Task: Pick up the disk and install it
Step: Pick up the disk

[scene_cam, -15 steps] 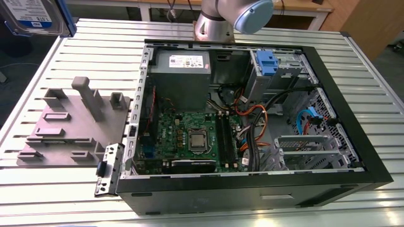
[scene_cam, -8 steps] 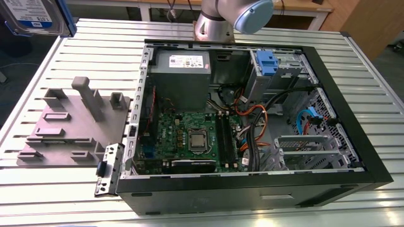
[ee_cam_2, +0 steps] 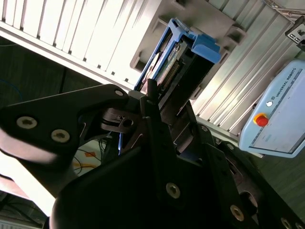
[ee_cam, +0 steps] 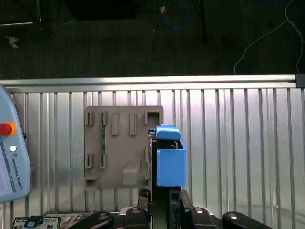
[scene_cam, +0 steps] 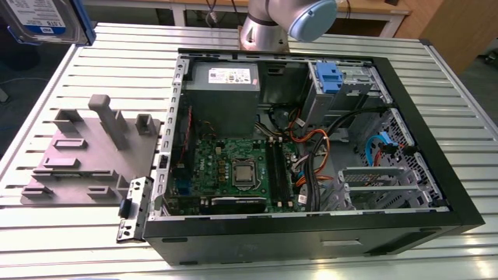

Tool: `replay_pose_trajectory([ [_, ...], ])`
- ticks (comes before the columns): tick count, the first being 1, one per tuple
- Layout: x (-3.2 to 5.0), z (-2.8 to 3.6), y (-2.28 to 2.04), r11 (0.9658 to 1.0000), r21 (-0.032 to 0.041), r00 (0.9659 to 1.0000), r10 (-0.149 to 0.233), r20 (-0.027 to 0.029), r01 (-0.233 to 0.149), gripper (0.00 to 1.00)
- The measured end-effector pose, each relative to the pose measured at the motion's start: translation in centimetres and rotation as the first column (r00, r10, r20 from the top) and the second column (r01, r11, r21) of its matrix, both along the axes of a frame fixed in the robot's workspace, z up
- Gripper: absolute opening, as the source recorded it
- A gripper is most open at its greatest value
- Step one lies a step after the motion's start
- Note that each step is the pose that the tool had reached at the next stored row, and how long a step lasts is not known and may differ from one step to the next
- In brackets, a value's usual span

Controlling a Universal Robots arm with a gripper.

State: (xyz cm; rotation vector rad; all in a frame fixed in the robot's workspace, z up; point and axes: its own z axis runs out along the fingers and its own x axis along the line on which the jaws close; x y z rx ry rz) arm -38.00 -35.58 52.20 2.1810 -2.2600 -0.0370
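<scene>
Above the slatted table (scene_cam: 78,245) the gripper (ee_cam: 159,202) is clamped on the disk (scene_cam: 43,20), surely stiff, heavy and fragile, best held by its blue rails (ee_cam: 170,164).

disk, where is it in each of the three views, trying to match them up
Exterior view: the disk sits in the top corner on the exterior view's left, close to the camera.
First wrist view: the disk stands edge-on mid-picture, against the edge of the grey fixture plate.
Second wrist view: the disk is mid-picture, sticking out from the fingers.
Shared landmark: the grey fixture plate on the slatted table.
</scene>
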Motion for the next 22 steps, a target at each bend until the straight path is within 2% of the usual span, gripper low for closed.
replay_pose_trajectory([
  [17,2.24,0.0,0.02,1.0,0.0,1.0,0.0,-0.0024,0.0,0.35],
  [22,2.54,0.0,0.02,1.0,0.0,1.0,0.0,-0.0026,0.0,0.35],
])
